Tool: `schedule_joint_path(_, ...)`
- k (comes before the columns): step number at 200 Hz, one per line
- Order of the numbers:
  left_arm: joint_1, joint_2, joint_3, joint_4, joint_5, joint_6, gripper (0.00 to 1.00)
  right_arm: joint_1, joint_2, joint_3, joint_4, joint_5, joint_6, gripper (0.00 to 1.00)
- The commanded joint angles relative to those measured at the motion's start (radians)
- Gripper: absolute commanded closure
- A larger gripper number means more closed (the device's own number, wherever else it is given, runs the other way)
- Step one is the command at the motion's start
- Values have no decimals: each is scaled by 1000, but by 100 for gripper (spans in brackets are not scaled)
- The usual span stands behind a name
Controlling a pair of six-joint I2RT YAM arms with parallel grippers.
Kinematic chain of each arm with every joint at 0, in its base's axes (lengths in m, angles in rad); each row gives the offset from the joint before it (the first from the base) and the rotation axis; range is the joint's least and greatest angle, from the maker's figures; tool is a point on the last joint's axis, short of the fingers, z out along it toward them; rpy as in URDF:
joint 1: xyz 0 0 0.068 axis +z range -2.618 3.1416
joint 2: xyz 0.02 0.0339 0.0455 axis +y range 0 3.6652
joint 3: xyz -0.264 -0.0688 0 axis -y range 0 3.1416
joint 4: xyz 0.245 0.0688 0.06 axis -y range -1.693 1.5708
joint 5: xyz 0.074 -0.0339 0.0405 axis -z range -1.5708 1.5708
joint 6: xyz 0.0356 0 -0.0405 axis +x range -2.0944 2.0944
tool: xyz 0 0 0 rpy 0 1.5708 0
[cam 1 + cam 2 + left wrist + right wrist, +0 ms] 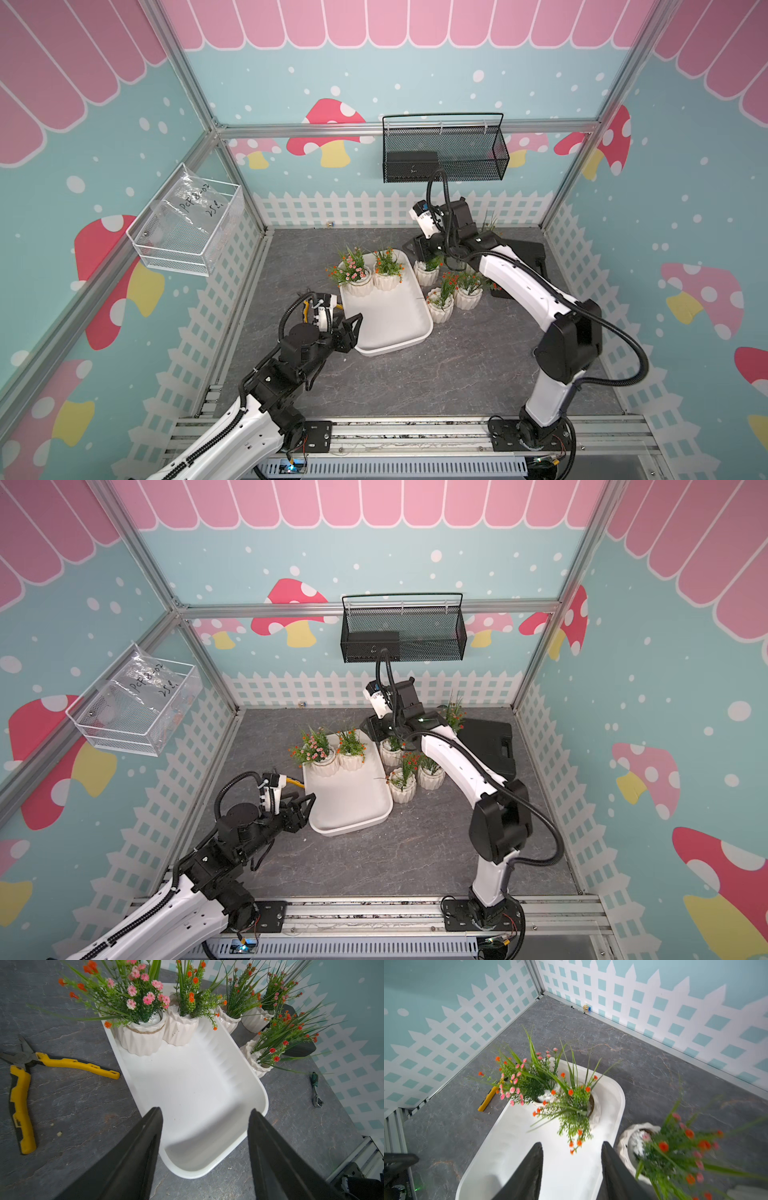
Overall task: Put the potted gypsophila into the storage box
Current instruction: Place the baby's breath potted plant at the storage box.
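Top views from my remote desk catch marker handwriting on a clear plastic bag [195, 208] lying in the white wire basket [174, 264] on the left wall. I can read little of it beyond "PET" and "25". A black mesh basket [478, 162] on the back wall holds a dark box [411, 160]. On the grey table, the white tray [395, 328] carries two potted plants [360, 282] side by side at its far end. Three other pots [441, 309] stand just beside its right rim, and in a top view a sixth plant [455, 715] shows behind the right arm, by a black case [490, 742]. My left gripper [204, 1109] hangs over the tray's near end, jaws apart and empty. My right gripper [572, 1144], above the far end, is likewise spread and grips nothing. Yellow-handled pliers [62, 1062] lie left of the tray.
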Motion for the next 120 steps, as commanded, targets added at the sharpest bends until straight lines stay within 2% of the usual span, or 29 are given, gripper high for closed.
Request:
schedule_joint_path(1,-17,-2,-5,-23,-2,-5,34,4,-141,-163,130,20,41,51)
schedule_joint_path(55,-55,30,4,-7,14,7,34,5,-537,-544,196,123,150,52)
schedule_joint_path(91,-60,21,-3,4,32,7,34,5,-695,-644,110,151,139,53)
schedule_joint_path(120,-64,19,-8,11,38,6,34,4,-801,-730,35,272,213,53)
